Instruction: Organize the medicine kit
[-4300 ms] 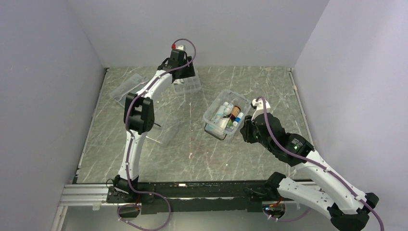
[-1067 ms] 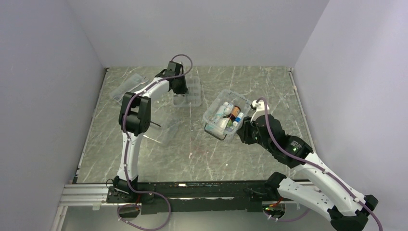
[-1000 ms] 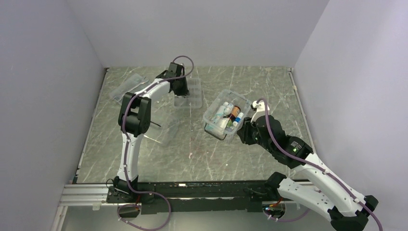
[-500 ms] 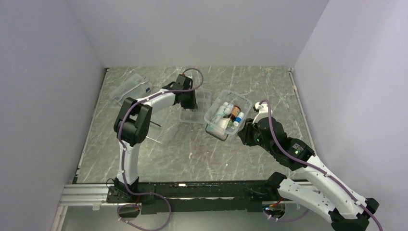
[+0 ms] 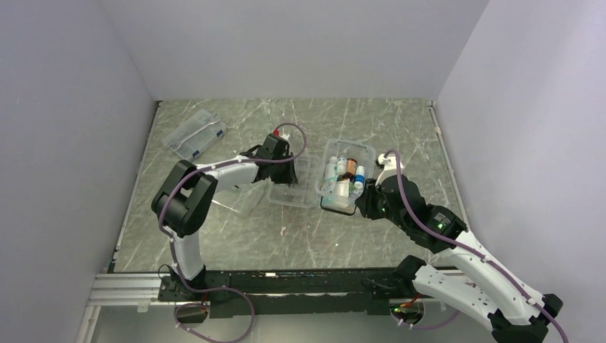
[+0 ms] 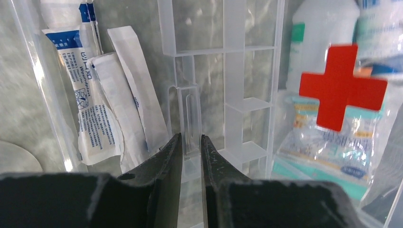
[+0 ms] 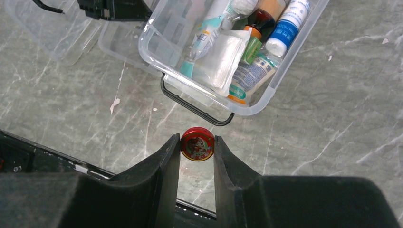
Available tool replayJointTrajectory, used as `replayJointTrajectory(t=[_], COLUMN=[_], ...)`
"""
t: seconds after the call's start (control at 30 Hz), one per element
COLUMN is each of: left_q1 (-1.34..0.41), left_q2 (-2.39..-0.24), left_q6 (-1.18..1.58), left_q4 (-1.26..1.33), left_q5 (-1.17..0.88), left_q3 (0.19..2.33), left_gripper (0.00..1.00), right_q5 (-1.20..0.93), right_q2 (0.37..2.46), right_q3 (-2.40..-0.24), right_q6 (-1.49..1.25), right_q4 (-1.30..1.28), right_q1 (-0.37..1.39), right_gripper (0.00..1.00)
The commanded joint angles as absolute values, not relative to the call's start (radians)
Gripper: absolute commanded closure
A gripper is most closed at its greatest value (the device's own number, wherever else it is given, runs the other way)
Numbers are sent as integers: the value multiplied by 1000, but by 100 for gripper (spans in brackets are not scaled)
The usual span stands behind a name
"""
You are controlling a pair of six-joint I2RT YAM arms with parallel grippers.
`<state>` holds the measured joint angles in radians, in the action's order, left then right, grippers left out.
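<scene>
The medicine kit (image 5: 371, 151) is a clear tub holding bottles, tubes and packets; its red cross (image 6: 342, 90) shows in the left wrist view. In the right wrist view the tub (image 7: 256, 110) shows its dark handle (image 7: 197, 109) hanging at the near end. My left gripper (image 5: 284, 174) (image 6: 191, 142) is shut on the centre tab of a clear divided insert tray (image 5: 294, 187) (image 6: 237, 71), right beside the tub's left wall. My right gripper (image 5: 357, 204) (image 7: 196, 143) is shut on a small round red tin (image 7: 196, 144), just near of the handle and above the table.
The clear lid (image 5: 243, 196) (image 7: 52, 33) lies on the table left of the tray, under my left arm. A flat clear case with blue labels (image 5: 194, 133) lies at the back left. White sachets with blue print (image 6: 109, 104) show through the clear plastic left of my left fingers.
My left gripper has carried the insert tray from the back of the table down and right to the tub's side. The tub has turned squarer to the table. My right gripper has shifted only slightly.
</scene>
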<state>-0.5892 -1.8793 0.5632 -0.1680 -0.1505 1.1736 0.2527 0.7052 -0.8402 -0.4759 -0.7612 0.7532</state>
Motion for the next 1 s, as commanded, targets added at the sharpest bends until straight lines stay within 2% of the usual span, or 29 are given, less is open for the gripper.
replayJointTrajectory(t=[0.0,0.47,0.73,0.97], left_q1=[-655,-731,-780,-796], left_q2=[-1854,-1710,-1594,-1508], left_q6=[606,784,823,802], left_q4=[-237,-93,-74,-117], left_q5=[-108,-37,-23,-9], left_q3=[1052,747,664,659], left_gripper=[97,95,76,62], right_q5=[250,94,75,201], right_q2=[708,801,859,944], right_q3=[-869,-838,-820,-846], right_q6=[-479,-504,-548,-597], right_q4=[-771,-689,-617,-595], right_q1=[751,756,810,976], right_gripper=[90,92,93,93])
